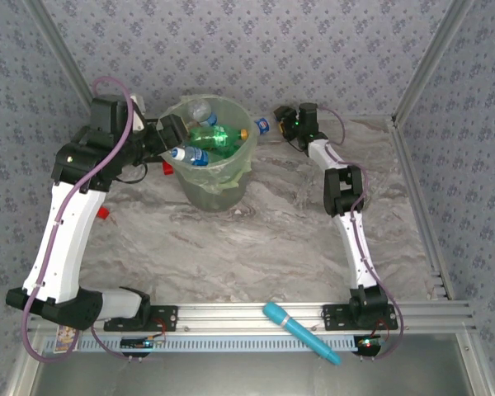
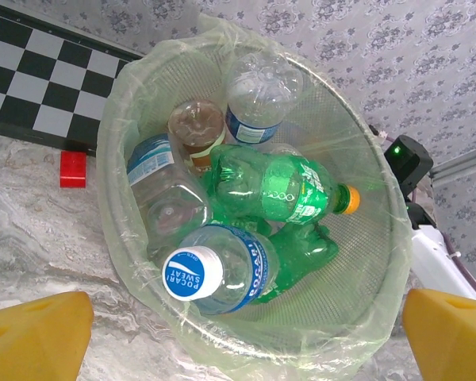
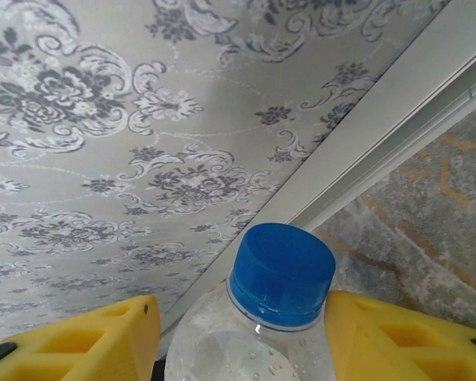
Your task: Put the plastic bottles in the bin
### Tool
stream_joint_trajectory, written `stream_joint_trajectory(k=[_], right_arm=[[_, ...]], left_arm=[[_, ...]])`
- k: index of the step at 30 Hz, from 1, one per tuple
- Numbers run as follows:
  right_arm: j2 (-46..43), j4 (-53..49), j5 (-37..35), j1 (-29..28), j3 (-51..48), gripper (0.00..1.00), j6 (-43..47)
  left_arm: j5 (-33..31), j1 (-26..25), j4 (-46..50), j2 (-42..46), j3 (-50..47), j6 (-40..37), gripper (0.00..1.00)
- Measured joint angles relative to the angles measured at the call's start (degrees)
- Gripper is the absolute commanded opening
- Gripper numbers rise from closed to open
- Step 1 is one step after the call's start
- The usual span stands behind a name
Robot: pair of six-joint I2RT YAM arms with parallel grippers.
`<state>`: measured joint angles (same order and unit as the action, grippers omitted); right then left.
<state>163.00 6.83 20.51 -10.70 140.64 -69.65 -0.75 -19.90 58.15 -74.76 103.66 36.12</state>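
Right claw (image 3: 238, 321) astride blue-capped bottle (image 3: 282, 270)

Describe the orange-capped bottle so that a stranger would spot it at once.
Find the big pale-green bin on the far side of the table, left of centre. On top of the pile inside it, a green bottle lies on its side. Its orange cap sets it apart: no other bottle there shows one.
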Motion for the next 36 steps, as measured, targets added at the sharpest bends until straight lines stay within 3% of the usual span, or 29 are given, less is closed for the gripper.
stream_joint_trajectory(k=[12,20,24,36], right_arm=[[1.0,0.2,0.5,-0.7,0.3,0.32,-1.3],[0.5,3.2,2.6,-0.7,-2.5,0.31,-1.4],[-1.3,5.1,3.7,-0.6,-5.9,0.37,-1.2],[-7.0,4.3,6.1,-1.5,-12.4,0.75,2.4]], left_arm=[[0.0,0.0,0.0,0.2,0.0,0.0,1.0],[0.0,0.0,0.0,0.8,-1.1,0.0,1.0],[0.0,0.0,-0.1,0.9,-1.1,0.0,1.0],[0.0,0.0,-1.1,0.9,-1.5,0.0,1.0]])
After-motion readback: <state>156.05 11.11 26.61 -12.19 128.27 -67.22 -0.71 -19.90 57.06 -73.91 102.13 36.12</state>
